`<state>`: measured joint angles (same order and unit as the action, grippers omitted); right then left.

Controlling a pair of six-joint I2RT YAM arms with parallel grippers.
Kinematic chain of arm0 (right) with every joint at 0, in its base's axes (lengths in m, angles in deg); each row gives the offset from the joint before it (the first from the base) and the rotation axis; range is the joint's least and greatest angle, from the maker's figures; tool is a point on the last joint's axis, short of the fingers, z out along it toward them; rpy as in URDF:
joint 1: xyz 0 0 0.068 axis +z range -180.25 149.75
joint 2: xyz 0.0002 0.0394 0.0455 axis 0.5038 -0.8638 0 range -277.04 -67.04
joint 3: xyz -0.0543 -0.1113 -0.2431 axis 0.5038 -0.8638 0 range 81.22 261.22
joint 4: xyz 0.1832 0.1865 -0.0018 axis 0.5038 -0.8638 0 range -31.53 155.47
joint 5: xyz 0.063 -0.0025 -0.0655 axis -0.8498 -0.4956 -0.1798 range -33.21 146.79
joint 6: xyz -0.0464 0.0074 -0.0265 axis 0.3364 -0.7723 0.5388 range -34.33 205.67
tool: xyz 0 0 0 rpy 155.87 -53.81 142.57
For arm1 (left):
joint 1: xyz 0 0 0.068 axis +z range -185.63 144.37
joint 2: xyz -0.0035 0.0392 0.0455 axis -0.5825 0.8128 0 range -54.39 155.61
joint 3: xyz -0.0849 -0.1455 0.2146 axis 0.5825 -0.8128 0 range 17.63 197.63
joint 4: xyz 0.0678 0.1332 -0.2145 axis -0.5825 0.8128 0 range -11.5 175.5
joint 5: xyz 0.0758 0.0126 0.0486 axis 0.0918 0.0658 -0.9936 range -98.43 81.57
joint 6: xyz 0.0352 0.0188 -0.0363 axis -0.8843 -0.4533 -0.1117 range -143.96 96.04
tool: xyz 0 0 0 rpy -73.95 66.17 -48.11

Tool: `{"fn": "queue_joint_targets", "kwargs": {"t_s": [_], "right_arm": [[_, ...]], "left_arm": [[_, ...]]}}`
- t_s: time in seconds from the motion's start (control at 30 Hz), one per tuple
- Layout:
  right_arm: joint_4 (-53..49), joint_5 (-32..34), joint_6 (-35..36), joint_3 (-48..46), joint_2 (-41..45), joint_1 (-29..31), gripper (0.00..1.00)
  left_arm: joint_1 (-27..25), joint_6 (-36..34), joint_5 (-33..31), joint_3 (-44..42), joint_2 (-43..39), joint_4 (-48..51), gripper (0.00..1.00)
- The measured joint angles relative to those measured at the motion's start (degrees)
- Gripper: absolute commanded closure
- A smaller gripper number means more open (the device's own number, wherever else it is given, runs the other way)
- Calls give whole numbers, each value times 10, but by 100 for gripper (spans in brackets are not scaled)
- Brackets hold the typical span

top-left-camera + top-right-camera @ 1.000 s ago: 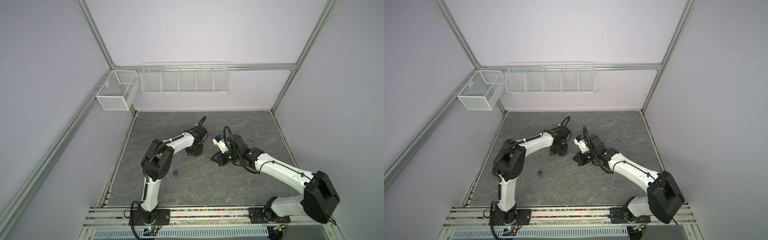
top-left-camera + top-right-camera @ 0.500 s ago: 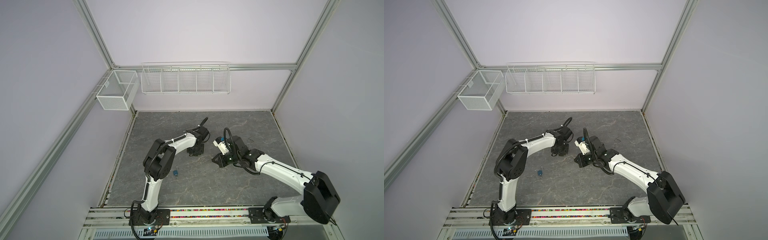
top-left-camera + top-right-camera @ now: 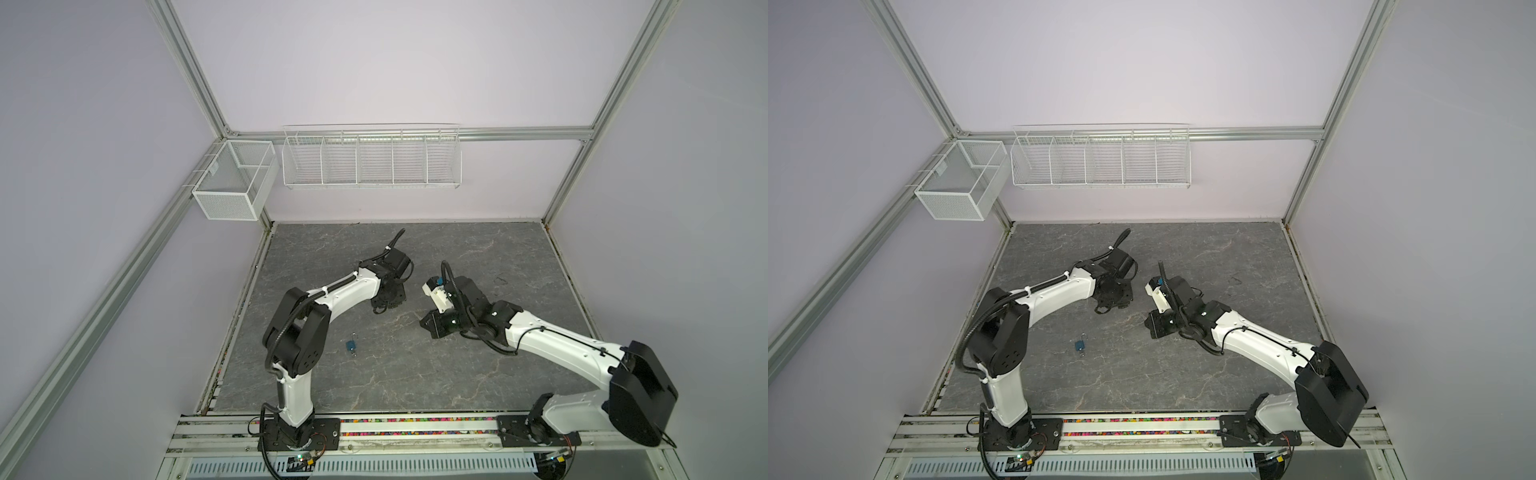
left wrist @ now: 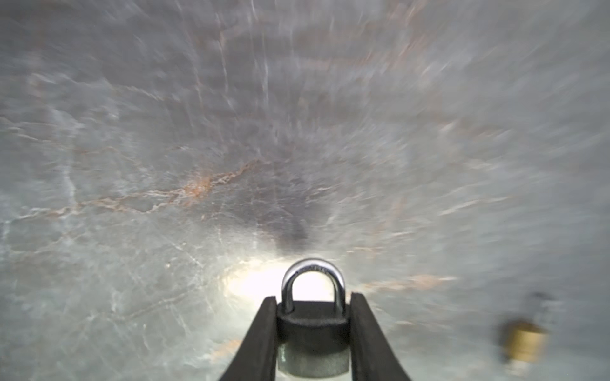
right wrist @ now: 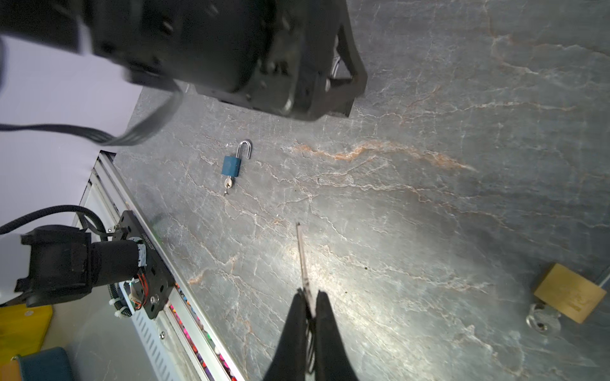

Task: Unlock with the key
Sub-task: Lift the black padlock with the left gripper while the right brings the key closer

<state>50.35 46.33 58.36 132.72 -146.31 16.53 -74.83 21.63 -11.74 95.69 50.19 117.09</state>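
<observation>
In the left wrist view my left gripper (image 4: 313,297) is shut on a dark grey padlock (image 4: 313,333). Its silver shackle (image 4: 313,273) is closed and sticks out past the fingertips. Both top views show this gripper (image 3: 384,307) low over the middle of the table. My right gripper (image 5: 309,293) is shut on a thin silver key (image 5: 302,257), and the blade points out ahead of the fingers. The gripper (image 3: 428,326) hovers just right of the left one, and the two are apart. The right wrist view shows the left gripper (image 5: 330,82) some way beyond the key tip.
A small blue padlock (image 5: 230,165) lies on the grey marble table (image 3: 457,249), its shackle open and a key in it; both top views show the blue padlock (image 3: 1079,345). A brass padlock (image 5: 566,297) with a key lies near the right gripper. Wire baskets (image 3: 370,158) hang on the back wall.
The left arm has shifted slightly while its gripper stays over the same spot near the table's middle. The right arm has hardly moved.
</observation>
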Motion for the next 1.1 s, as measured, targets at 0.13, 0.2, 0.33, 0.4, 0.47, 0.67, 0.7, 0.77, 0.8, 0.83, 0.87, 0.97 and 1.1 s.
{"fn": "queue_joint_targets", "kwargs": {"t_s": [0.13,0.2,0.33,0.4,0.47,0.67,0.7,0.77,0.8,0.83,0.87,0.97,1.1], "right_arm": [[47,23,-50,1,-21,24,94],[75,36,-64,1,-25,28,94],[126,68,-77,2,-25,37,94],[146,81,-79,2,-25,40,94],[150,94,-79,7,-26,42,93],[153,123,-73,17,-38,44,94],[153,124,-71,23,-42,44,94],[153,126,-67,34,-49,45,93],[152,126,-66,38,-51,45,94],[152,128,-65,42,-53,46,94],[152,128,-64,44,-54,47,94],[149,130,-61,53,-58,47,94],[144,139,-57,62,-70,47,94]], "left_arm": [[1,77,13,-40,-84,-50,100],[1,114,19,-66,-120,-73,100],[2,183,25,-120,-178,-113,100],[4,209,31,-142,-198,-128,100],[9,231,36,-159,-213,-144,100],[23,267,49,-174,-235,-168,100],[24,271,50,-174,-236,-172,100],[24,278,53,-176,-236,-181,100],[24,281,56,-177,-236,-183,100],[24,283,58,-179,-236,-187,100],[24,285,59,-179,-236,-188,100],[24,290,63,-182,-236,-193,100],[24,294,64,-183,-236,-198,100]]}}
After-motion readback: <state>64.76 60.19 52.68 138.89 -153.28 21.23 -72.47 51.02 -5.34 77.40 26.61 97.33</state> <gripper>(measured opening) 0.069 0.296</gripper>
